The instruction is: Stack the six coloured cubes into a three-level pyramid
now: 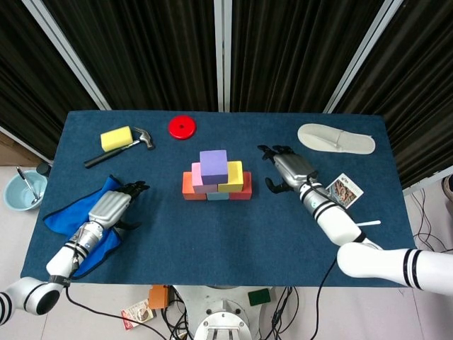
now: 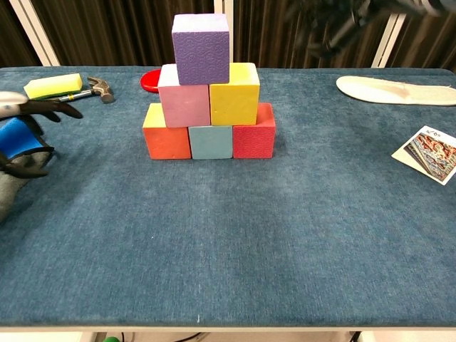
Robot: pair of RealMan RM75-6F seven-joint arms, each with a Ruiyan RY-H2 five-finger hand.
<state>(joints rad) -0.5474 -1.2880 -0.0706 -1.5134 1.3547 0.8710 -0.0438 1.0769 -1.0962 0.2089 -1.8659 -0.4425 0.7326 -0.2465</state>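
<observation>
- Table [image 1: 212,234], covered in dark blue cloth, carried all the items.
- Pyramid of cubes stood at the table's centre. Bottom row, from nine to three o'clock: orange cube [image 2: 165,140], light blue cube [image 2: 211,142], red cube [image 2: 254,137]. Middle row: pink cube [image 2: 184,96] and yellow cube [image 2: 234,93], touching. Top: purple cube [image 2: 201,48], resting across both.
- Right hand [image 1: 291,170] hovered at three o'clock of the pyramid, apart from it, fingers curled inward and holding nothing.
- Left hand [image 1: 112,206] lay at eight o'clock of the pyramid, above a blue cloth [image 1: 58,216], fingers spread and empty.
- White slipper [image 1: 335,139] lay toward two o'clock of the pyramid.
- Hammer [image 1: 122,147] lay toward ten o'clock, its head just beside a yellow sponge [image 1: 116,137].
- Red disc [image 1: 182,127] sat at eleven o'clock, behind the pyramid.
- Picture card [image 1: 340,193] lay at four o'clock, near the right wrist.
</observation>
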